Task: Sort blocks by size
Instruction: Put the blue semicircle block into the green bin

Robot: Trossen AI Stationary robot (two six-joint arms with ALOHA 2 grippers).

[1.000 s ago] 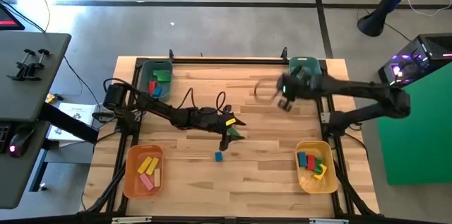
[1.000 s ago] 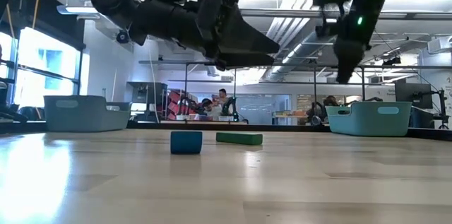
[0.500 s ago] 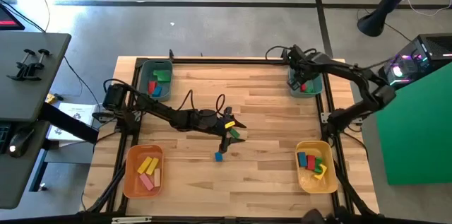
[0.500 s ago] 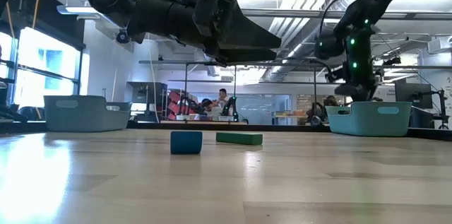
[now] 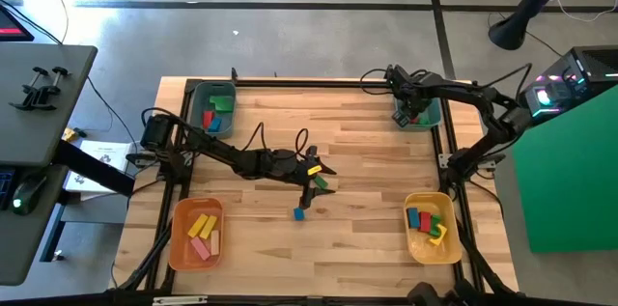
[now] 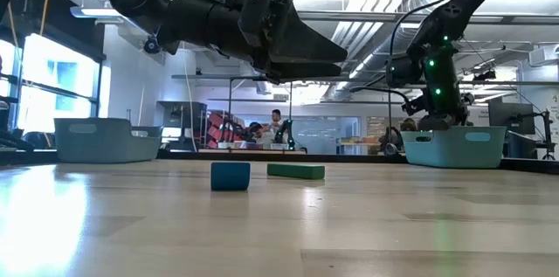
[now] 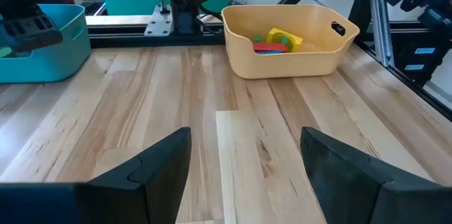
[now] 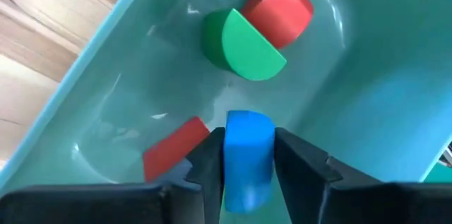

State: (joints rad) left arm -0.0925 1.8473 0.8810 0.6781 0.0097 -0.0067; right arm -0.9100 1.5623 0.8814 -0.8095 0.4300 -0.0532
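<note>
My right gripper [image 5: 410, 110] is over the far-right teal bin [image 5: 432, 116], pointing down into it, shut on a blue block [image 8: 247, 155]. In the bin lie a green half-round block [image 8: 244, 44], a red half-round block [image 8: 282, 5] and a red block [image 8: 175, 155]. My left gripper [image 5: 315, 186] hangs open and empty above mid-table, right by a green bar [image 6: 295, 171] that lies flat. A blue cube [image 6: 231, 176] sits on the table just nearer than it; it also shows in the high view [image 5: 298, 213]. My right gripper pinches the blue block between its two fingers, one on each opposite side [image 8: 230, 160]. The fingers point down into the teal bin. The block's rounded end [image 8: 248, 121] sticks out past the fingertips; whether it touches the bin's floor I cannot tell.
A second teal bin [image 5: 198, 103] with green, red and blue blocks stands far left. An orange bin [image 5: 178, 234] with yellow and pink blocks is near left. A yellow bin [image 5: 417, 245] with mixed blocks is near right. A dark frame rims the table.
My right gripper has gone from over the table's far middle toward the right edge, to the far-right teal bin, and has come down into it.
</note>
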